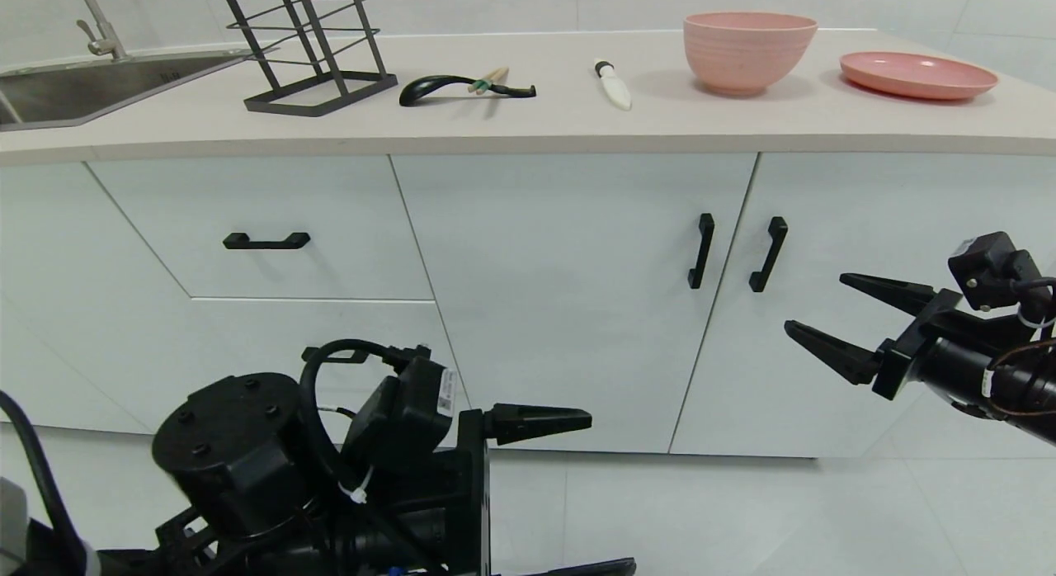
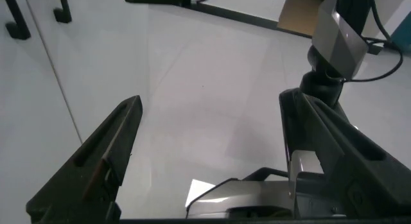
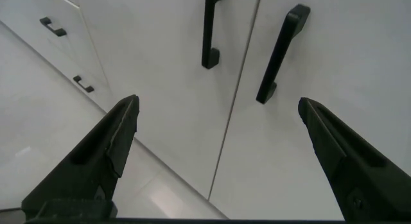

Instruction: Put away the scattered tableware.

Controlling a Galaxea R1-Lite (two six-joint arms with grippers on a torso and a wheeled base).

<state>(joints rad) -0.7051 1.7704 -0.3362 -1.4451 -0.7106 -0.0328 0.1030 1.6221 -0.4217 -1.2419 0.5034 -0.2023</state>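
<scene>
Both sets of jaws gape, empty. Left gripper (image 1: 610, 489) hangs low; right gripper (image 1: 815, 302) faces the cabinet handles (image 1: 734, 252). On the countertop (image 1: 577, 122) above lie spoon (image 1: 437, 87), chopsticks (image 1: 488, 80), knife (image 1: 613, 84), bowl (image 1: 749, 51) and plate (image 1: 918, 73), probably bound for the rack (image 1: 309, 48).
</scene>
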